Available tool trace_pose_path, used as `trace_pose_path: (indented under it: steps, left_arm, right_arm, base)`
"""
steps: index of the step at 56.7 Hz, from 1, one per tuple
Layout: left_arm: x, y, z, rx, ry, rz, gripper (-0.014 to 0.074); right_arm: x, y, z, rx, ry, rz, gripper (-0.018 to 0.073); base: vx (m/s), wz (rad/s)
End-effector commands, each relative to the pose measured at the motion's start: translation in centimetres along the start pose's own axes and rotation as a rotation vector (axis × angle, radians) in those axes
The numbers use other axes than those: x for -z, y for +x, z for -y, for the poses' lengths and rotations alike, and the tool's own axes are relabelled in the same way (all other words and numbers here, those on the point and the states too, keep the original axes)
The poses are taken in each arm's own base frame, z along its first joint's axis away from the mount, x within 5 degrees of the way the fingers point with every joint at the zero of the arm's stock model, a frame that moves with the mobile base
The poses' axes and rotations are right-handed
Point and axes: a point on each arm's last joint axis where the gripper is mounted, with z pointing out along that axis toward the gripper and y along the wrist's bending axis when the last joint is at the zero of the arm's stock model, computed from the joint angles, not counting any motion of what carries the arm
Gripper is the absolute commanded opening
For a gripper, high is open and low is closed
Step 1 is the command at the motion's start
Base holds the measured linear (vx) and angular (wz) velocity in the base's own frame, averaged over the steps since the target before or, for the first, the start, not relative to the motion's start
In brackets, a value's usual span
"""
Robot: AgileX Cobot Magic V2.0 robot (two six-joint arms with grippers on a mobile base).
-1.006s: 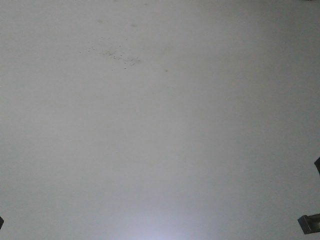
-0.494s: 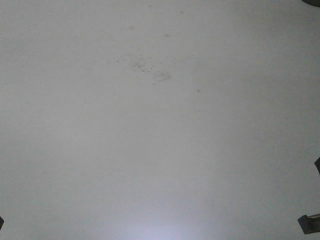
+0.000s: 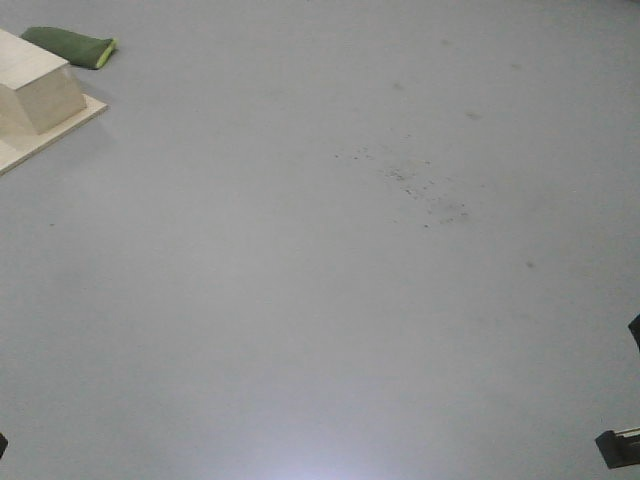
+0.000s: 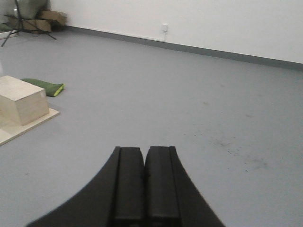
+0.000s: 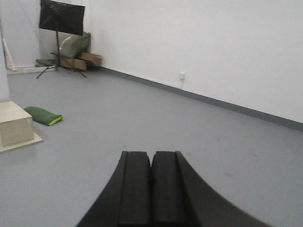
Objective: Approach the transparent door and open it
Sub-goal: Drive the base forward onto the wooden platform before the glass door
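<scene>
1. In the front view the grey floor (image 3: 300, 300) fills the picture. The patch of dark specks (image 3: 420, 185) now lies right of centre. Half a second ago it sat further left and further away, and a second ago further left again.
2. A pale wooden box (image 3: 35, 95) on a flat board (image 3: 40, 140) has come into view at the far left, with a green cushion (image 3: 68, 47) just beyond it. Neither showed in the two earlier frames.
3. The floor reads bluer and darker than the washed-out grey of the earlier frames.
4. The dark robot part (image 3: 620, 445) at the near right edge sits where it did before.
5. The left gripper (image 4: 143, 184) is clenched, with its black pads pressed flat together and nothing between them. Beyond it are the box, the cushion and a white wall (image 4: 227, 23) with a socket (image 4: 164, 27).
6. The right gripper (image 5: 151, 189) is likewise clenched on nothing. A black stand (image 5: 61, 16) and cardboard boxes (image 5: 87, 59) stand in the far left corner.
7. The transparent door shows in none of the three views.
</scene>
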Motion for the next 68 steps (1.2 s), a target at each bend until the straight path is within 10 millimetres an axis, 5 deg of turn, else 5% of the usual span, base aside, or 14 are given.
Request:
trace_pose_path:
  steps: [1, 68]
  left_arm:
    - [0.35, -1.58, -0.06, 0.020, -0.008, 0.115, 0.0003]
    - [0.35, -1.58, -0.06, 0.020, -0.008, 0.115, 0.0003]
  right_arm:
    - [0.14, -0.70, 0.11, 0.005, 0.015, 0.090, -0.0004]
    - [0.14, -0.71, 0.11, 0.005, 0.015, 0.091, -0.0004]
  base:
    - [0.54, 0.62]
    - [0.53, 0.52]
